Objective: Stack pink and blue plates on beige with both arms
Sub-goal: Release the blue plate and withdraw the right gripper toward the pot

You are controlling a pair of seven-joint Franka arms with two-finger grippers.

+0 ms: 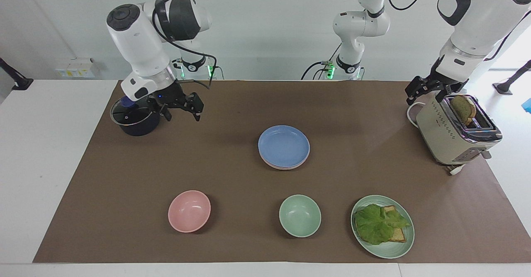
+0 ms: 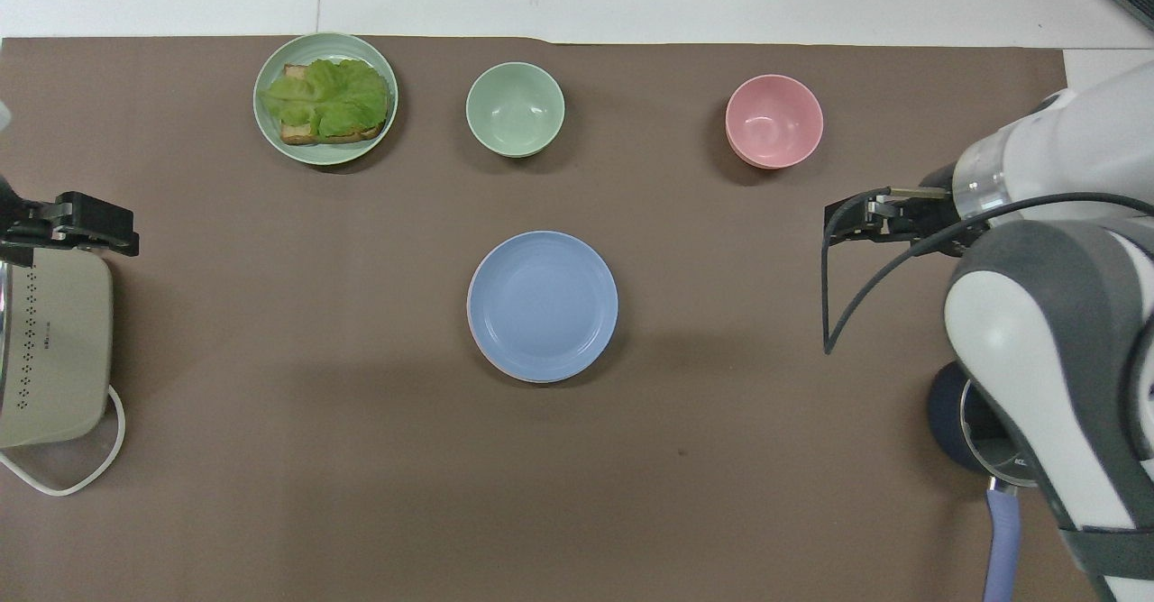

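In the middle of the brown mat the blue plate [image 1: 283, 144] [image 2: 542, 303] lies on top of a stack. The pink plate [image 1: 286, 167] shows only as a thin rim under it. I cannot make out the beige plate below them. My right gripper [image 1: 182, 113] [image 2: 847, 226] hangs open and empty over the mat, beside the pot and well clear of the stack. My left gripper [image 1: 425, 94] [image 2: 68, 228] waits open and empty over the toaster's end that is farther from the robots.
A dark pot [image 1: 135, 117] with a glass lid stands toward the right arm's end. A beige toaster [image 1: 454, 134] with a bread slice stands toward the left arm's end. Farthest from the robots sit a pink bowl [image 1: 189, 210], a green bowl [image 1: 299, 215] and a green plate [image 1: 390, 250] with lettuce.
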